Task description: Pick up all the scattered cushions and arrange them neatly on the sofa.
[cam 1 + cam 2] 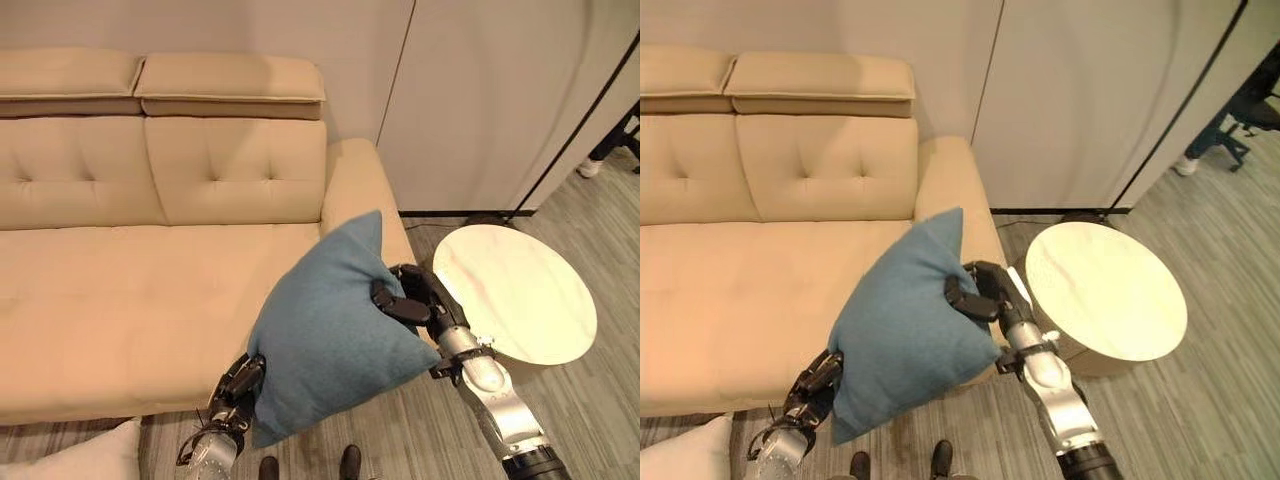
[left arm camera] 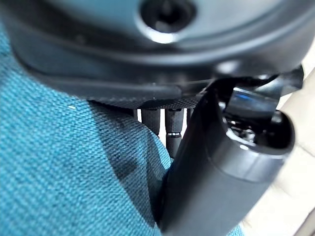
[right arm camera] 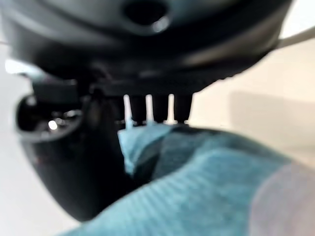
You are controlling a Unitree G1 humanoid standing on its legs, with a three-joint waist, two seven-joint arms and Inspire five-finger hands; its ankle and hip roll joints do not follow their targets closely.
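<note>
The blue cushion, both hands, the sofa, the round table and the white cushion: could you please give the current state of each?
Blue cushion: held up between both hands, tilted, at the sofa's front edge.
Left hand: shut on the cushion's lower left edge.
Right hand: shut on the cushion's right edge.
Sofa: no cushion lying on the visible seat.
Round table: upright beside the sofa's arm, top bare.
White cushion: on the floor in front of the sofa.
</note>
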